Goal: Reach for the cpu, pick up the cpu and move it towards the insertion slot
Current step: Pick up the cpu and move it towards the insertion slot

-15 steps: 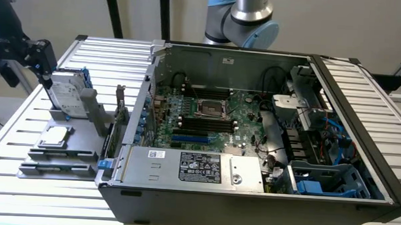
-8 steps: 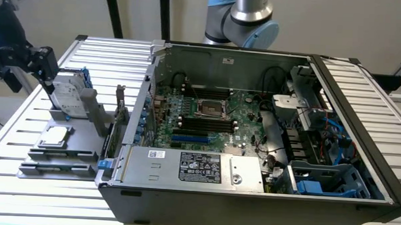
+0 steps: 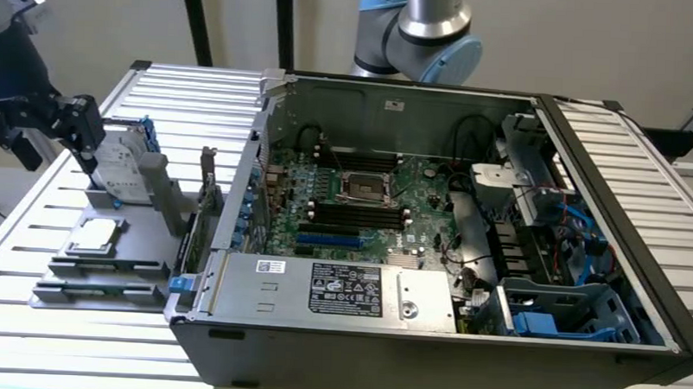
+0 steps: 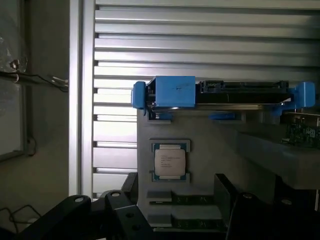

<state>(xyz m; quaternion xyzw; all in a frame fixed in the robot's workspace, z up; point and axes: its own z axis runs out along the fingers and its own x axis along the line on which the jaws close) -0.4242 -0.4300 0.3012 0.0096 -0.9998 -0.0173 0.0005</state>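
Clearly apart, jaws spread wide, cpu [image 4: 170,162] flat below them

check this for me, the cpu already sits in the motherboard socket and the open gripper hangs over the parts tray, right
One thing is wrong: the cpu lies on the grey tray outside the case, not in the insertion slot; the wrist view shows it. The open gripper does hang over the tray.
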